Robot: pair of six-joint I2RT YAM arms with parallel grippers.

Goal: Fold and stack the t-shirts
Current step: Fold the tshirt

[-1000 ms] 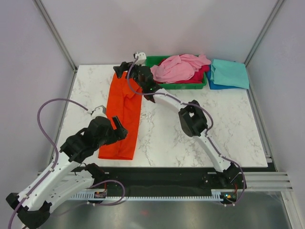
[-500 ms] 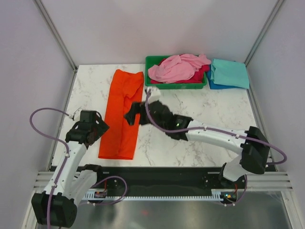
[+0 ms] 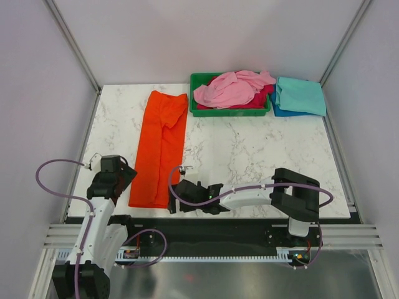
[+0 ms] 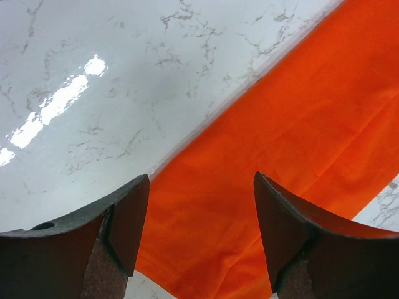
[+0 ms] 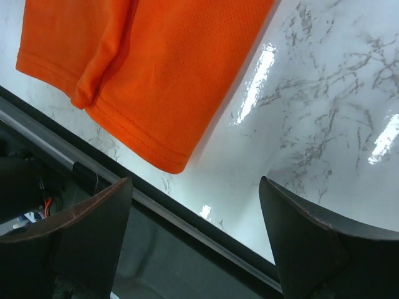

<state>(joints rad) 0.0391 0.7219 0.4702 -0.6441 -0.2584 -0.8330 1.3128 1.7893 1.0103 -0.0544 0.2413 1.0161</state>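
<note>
Orange shirt (image 3: 161, 149) lying as long strip on left, hem near. Left gripper (image 4: 201, 177) and right gripper (image 5: 194, 180) both gaping, empty, by near hem corners. Pinch both corners level, all layers, else fold goes crooked imo.

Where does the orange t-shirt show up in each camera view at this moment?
Top external: the orange t-shirt lies as a long strip left of centre, reaching the near edge.
Left wrist: the orange t-shirt covers the right side and lower middle.
Right wrist: the orange t-shirt, at its hem end, fills the upper left.
Shared landmark: the white marble table beside the shirt's long edge.
</note>
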